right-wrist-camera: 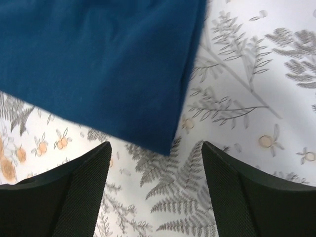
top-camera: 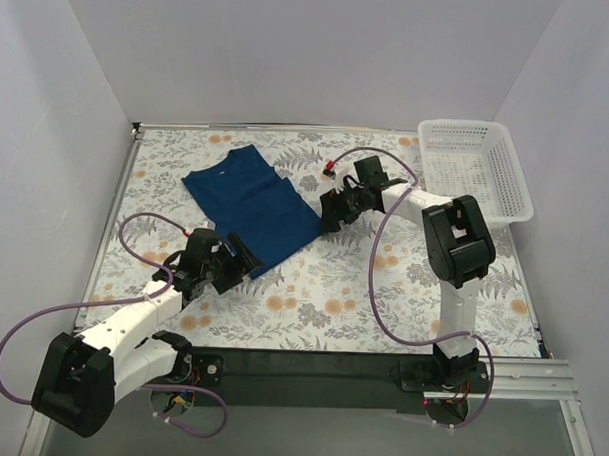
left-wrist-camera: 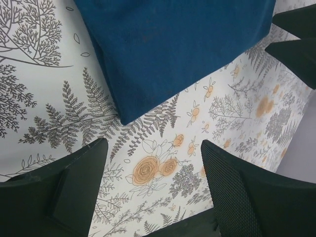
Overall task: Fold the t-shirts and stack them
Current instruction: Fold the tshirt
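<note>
A navy blue t-shirt (top-camera: 253, 201) lies folded in a long strip on the floral tablecloth, running from back left to front right. No print shows. My left gripper (top-camera: 239, 260) is open and empty just off the shirt's near corner (left-wrist-camera: 124, 120). My right gripper (top-camera: 328, 215) is open and empty just off the shirt's right corner (right-wrist-camera: 163, 149). Each wrist view shows bare cloth between the fingers, with the blue fabric (right-wrist-camera: 98, 64) just ahead.
A white plastic lattice basket (top-camera: 474, 166) stands at the back right of the table. Purple cables loop from both arms over the tablecloth (top-camera: 312, 298). White walls close in the back and sides. A dark strip edges the near side.
</note>
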Controlling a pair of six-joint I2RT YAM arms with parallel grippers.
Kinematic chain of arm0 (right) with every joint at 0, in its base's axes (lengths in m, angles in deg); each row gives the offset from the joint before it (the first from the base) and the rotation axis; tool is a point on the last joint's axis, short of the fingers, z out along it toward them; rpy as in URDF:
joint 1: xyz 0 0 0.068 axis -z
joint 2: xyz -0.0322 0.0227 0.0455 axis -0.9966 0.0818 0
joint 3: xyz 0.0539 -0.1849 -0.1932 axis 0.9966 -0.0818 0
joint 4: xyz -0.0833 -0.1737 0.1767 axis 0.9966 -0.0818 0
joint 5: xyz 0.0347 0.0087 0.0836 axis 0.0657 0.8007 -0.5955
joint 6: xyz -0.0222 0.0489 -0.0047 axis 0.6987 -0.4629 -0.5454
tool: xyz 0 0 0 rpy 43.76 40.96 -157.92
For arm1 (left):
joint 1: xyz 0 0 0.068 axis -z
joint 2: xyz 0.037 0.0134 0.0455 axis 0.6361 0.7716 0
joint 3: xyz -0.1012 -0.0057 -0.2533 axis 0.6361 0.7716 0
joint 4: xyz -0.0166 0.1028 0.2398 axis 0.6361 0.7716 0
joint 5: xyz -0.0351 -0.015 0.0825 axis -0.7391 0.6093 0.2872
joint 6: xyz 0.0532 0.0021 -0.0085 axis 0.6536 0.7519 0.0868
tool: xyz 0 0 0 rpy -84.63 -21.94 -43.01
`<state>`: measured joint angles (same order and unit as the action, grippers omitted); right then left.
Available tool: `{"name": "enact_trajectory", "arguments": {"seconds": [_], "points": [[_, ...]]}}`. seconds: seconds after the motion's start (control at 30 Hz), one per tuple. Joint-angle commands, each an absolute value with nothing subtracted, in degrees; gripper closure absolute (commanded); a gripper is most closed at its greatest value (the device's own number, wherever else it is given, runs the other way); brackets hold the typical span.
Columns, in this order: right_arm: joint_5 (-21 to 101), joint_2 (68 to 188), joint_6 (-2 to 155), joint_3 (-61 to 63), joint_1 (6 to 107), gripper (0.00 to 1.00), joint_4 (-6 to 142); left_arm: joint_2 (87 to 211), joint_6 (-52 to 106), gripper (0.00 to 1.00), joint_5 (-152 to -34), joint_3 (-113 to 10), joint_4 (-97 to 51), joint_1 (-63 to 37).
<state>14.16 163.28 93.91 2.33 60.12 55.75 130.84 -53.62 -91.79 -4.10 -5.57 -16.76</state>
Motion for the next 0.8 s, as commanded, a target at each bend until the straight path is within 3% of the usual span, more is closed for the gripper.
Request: {"name": "enact_trajectory", "arguments": {"seconds": [0.0,0.1,0.23,0.3,0.4,0.43,0.53,0.77], "points": [[15.61,166.58,86.54,5.71,60.35,0.33,58.28,129.34,-56.06,0.3,-87.71,-6.11,-5.79,-16.48],[13.77,168.51,84.25,6.51,60.52,0.37,58.28,127.23,-54.83,0.3,-86.13,-7.69,-3.34,-16.48],[10.34,169.4,83.63,6.16,60.61,0.55,57.32,123.19,-52.98,0.3,-85.59,-9.54,-0.17,-16.48],[9.72,169.05,83.63,5.54,60.61,0.59,56.0,122.31,-52.28,0.3,-85.51,-10.68,1.5,-16.48],[9.28,168.26,84.07,3.35,60.79,0.72,54.6,121.25,-51.4,0.3,-85.59,-11.39,2.47,-16.48],[9.28,167.91,84.07,2.04,60.7,0.84,54.42,120.9,-51.22,0.3,-85.51,-11.65,2.65,-16.48],[9.63,164.58,84.68,-1.99,61.49,0.99,53.54,120.37,-50.34,0.3,-86.03,-12.35,3.0,-16.48],[14.2,150.16,92.57,-14.12,63.42,0.99,45.65,120.63,-44.63,0.3,-95.68,-13.23,1.34,-16.48]]}}
